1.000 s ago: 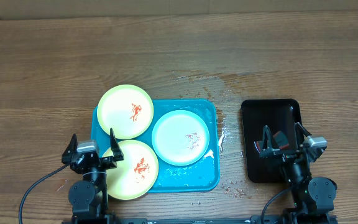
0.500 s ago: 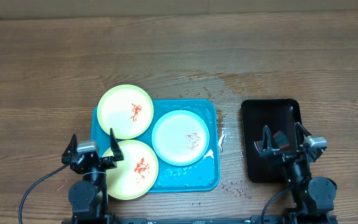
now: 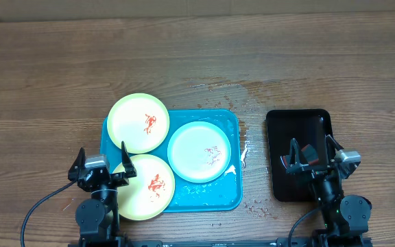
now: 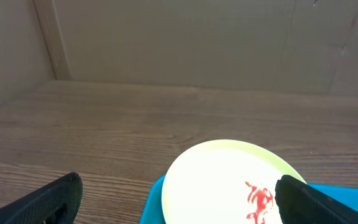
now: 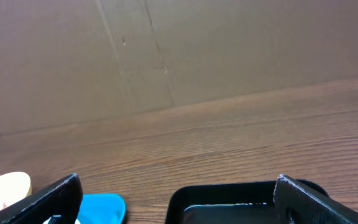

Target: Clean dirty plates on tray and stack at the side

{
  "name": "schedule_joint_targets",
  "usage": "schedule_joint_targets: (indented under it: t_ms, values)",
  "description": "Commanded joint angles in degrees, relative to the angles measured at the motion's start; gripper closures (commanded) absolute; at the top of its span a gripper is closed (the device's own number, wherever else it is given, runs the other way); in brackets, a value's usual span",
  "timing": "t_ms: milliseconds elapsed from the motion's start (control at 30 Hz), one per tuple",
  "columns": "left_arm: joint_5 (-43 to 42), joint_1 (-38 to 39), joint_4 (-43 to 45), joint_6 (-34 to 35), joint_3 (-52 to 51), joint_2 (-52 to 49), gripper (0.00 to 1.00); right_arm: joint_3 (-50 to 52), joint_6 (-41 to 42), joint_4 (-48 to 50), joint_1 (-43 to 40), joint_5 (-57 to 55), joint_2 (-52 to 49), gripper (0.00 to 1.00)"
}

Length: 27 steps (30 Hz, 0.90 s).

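Wooden table bears the turquoise tray with three sauce-smeared plates; left gripper gapes wide beside them, right gripper equally wide over a black tray

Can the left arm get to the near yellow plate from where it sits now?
Probably yes: the near yellow plate lies right beside the left gripper, whose fingers are open, with nothing between them.

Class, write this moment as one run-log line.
left gripper: open, empty | right gripper: open, empty | plates: three, smeared, on tray | cleaning: not begun
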<state>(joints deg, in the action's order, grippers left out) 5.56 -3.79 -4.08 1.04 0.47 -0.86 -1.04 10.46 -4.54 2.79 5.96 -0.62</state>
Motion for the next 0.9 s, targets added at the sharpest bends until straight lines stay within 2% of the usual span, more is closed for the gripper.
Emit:
schedule_joint_targets:
  t_ms: [0,633,867]
  values:
    - [-0.72,-0.37,0.04,-1.27,-0.17,0.55,0.00,0.57,-0.46,0.15,0.37,-0.50,0.24,0.00]
    - [-0.72,-0.37,0.02,-1.27,-0.17,0.55,0.00,0.57,-0.48,0.74,0.35,-1.16,0.22,0.00]
    - [-0.72,-0.37,0.04,-1.27,-0.17,0.55,0.00,-1.68,-1.20,-1.95,0.37,3.39,0.24,0.00]
